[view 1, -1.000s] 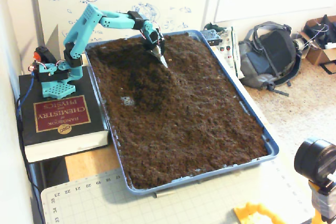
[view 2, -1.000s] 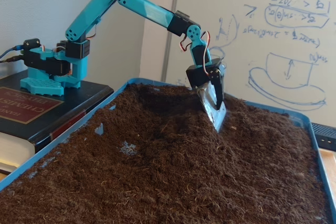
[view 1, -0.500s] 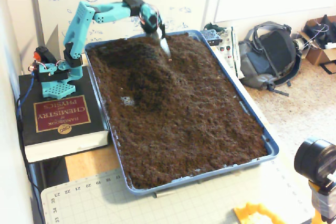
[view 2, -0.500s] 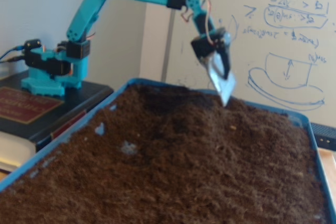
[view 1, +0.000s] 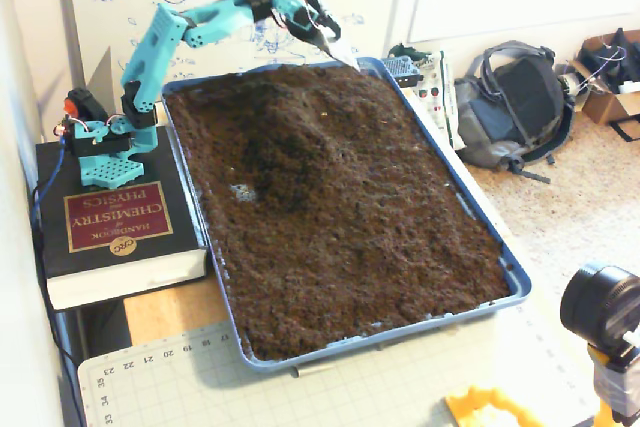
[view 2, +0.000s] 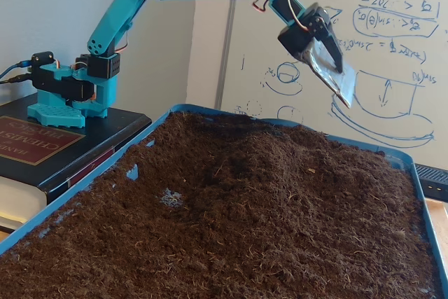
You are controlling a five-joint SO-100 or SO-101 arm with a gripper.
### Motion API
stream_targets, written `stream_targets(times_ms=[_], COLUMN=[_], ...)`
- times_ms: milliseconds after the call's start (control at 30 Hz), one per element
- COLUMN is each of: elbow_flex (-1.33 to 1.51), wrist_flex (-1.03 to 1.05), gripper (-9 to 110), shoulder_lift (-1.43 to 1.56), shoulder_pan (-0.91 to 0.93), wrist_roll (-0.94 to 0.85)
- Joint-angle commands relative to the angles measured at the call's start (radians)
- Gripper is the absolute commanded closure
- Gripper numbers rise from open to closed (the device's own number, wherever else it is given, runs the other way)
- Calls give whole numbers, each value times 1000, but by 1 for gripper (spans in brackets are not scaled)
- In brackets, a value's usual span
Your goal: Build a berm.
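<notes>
A blue tray is filled with dark brown crumbly soil. Toward its far end the soil rises into a low mound, the berm, with a darker hollow on its near-left flank. My teal arm's gripper hangs in the air above the tray's far edge, clear of the soil. It carries a silver blade-like scoop finger, and the black finger lies against it, so the jaws look shut with nothing between them. A few crumbs cling to the blade.
The arm's base stands on a thick black book left of the tray. A small bare patch shows the tray floor. A backpack lies to the right, a cutting mat in front, and a whiteboard behind.
The gripper has lifted out of the soil at the mound's top and swung up and back toward the tray's far edge. The mound stays where it was.
</notes>
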Motion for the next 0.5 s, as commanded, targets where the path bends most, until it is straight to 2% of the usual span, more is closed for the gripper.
stream_targets(times_ms=[0, 167, 467], elbow_flex=[-106, -103, -98], wrist_flex=[-75, -91, -77], gripper=[101, 101, 101], shoulder_lift=[14, -46, -109], shoulder_pan=[63, 95, 129], wrist_roll=[-9, -98, -394])
